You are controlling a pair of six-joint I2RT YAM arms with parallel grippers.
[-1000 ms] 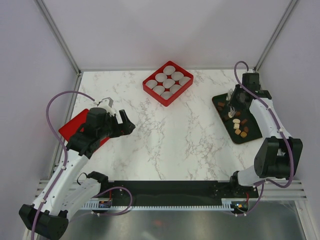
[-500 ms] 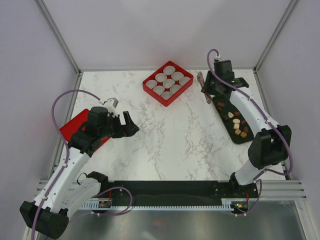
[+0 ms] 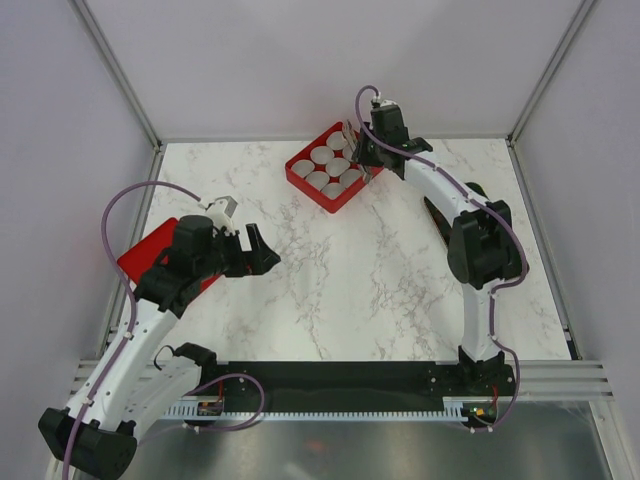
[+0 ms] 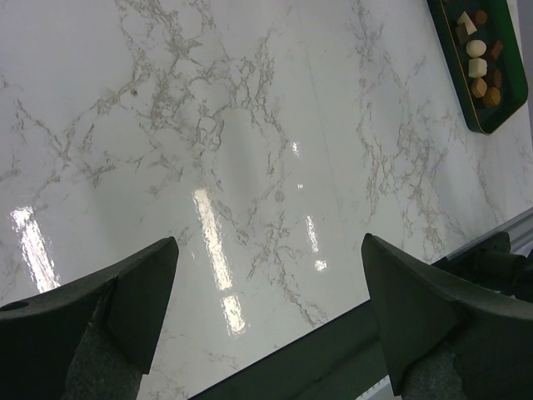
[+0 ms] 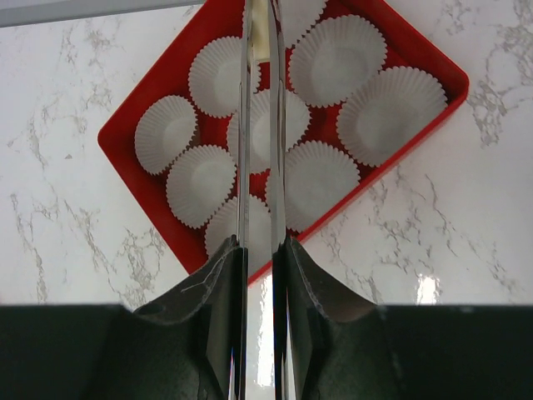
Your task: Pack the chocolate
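Observation:
My right gripper is shut on long metal tweezers and hangs over the red tray of white paper cups. A small cream piece, apparently chocolate, shows pinched between the tweezer tips above the cups. More chocolate, brown, tan and cream pieces, lies in the dark green tray in the left wrist view. My left gripper hovers open and empty above the bare marble at the left.
In the top view my right arm covers most of the green tray. A flat red lid lies under my left arm at the table's left edge. Frame posts and pale walls enclose the marble table.
My right arm has swung from the green tray leftward to above the red tray, carrying the tweezers. The left arm has barely shifted and stays open.

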